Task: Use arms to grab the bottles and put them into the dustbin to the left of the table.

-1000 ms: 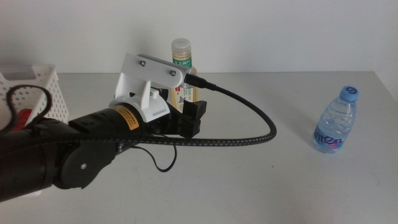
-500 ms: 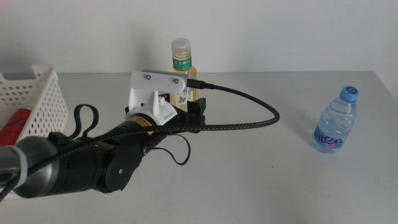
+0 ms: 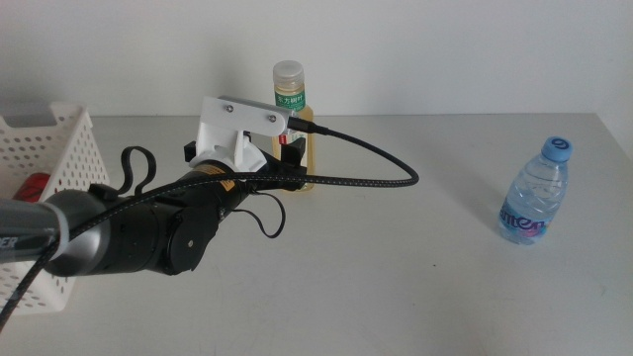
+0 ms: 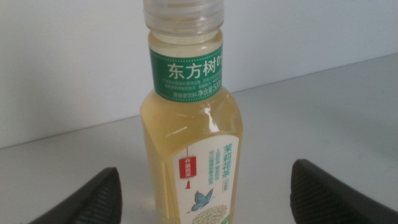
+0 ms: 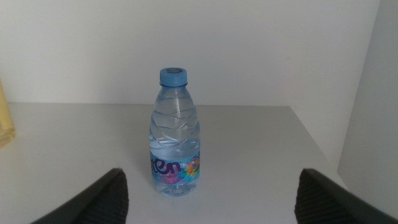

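Observation:
The yellow tea bottle (image 3: pixel 290 104) stands upright at the back of the table (image 3: pixel 396 277). My left gripper (image 3: pixel 294 158) is open right in front of it. In the left wrist view the tea bottle (image 4: pixel 189 124) stands between the two spread jaws of the left gripper (image 4: pixel 205 169), untouched. The small blue-capped water bottle (image 3: pixel 534 193) stands upright at the right. In the right wrist view the water bottle (image 5: pixel 174 143) is ahead of my open right gripper (image 5: pixel 211 180), well apart. The red soda can (image 3: pixel 33 185) lies inside the white dustbin (image 3: pixel 69 148) at the left.
The left arm's thick black cable (image 3: pixel 376 168) loops to the right of the tea bottle. The table's right edge (image 5: pixel 317 149) runs to the right of the water bottle. A white wall stands behind the table.
The left arm has reached forward and lower toward the tea bottle, bringing its open jaws up to the bottle's sides. Both bottles have not moved.

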Robot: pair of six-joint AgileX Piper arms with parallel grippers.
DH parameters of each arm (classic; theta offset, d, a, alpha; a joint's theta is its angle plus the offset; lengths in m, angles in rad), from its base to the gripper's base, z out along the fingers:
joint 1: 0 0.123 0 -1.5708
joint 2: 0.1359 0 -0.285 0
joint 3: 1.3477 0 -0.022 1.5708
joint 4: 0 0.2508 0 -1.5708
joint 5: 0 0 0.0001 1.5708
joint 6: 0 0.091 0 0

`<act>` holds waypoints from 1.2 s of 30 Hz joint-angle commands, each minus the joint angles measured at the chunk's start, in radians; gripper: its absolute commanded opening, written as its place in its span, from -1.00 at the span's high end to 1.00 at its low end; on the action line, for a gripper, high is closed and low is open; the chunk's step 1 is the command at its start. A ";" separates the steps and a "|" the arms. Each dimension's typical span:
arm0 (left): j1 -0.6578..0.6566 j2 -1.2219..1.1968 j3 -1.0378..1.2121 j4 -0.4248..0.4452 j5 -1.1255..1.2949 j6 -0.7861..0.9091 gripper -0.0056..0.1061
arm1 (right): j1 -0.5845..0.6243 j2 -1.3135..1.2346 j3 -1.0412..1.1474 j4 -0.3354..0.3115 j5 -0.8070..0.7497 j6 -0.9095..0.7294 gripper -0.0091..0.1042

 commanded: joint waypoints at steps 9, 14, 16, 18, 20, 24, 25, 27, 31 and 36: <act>0.011 0.078 -0.165 0.017 -0.072 -0.005 -0.75 | -0.005 -0.022 -0.010 -0.012 -0.083 -0.009 -0.83; 0.011 0.129 -0.224 0.018 -0.072 -0.005 -0.75 | -0.005 -0.022 -0.010 -0.012 -0.083 -0.009 -0.83; 0.011 0.147 -0.244 0.016 -0.074 -0.003 -0.75 | -0.005 -0.022 -0.010 -0.012 -0.083 -0.009 -0.83; 0.012 0.170 -0.264 0.003 -0.076 -0.003 -0.75 | -0.005 -0.022 -0.010 -0.012 -0.083 -0.009 -0.83; 0.012 0.196 -0.285 -0.016 -0.076 -0.004 -0.75 | -0.005 -0.022 -0.010 -0.012 -0.083 -0.009 -0.83; 0.012 0.237 -0.321 -0.018 -0.082 -0.004 -0.75 | -0.005 -0.022 -0.010 -0.012 -0.083 -0.009 -0.83; 0.012 0.246 -0.329 -0.018 -0.082 -0.003 -0.75 | -0.005 -0.022 -0.010 -0.012 -0.083 -0.009 -0.83; 0.012 0.267 -0.349 -0.018 -0.088 -0.003 -0.75 | -0.005 -0.022 -0.010 -0.012 -0.083 -0.009 -0.83; 0.012 0.305 -0.371 -0.018 -0.119 -0.004 -0.75 | -0.005 -0.022 -0.010 -0.012 -0.083 -0.009 -0.83; 0.011 0.334 -0.371 -0.019 -0.180 -0.005 -0.75 | -0.005 -0.022 -0.010 -0.012 -0.083 -0.009 -0.83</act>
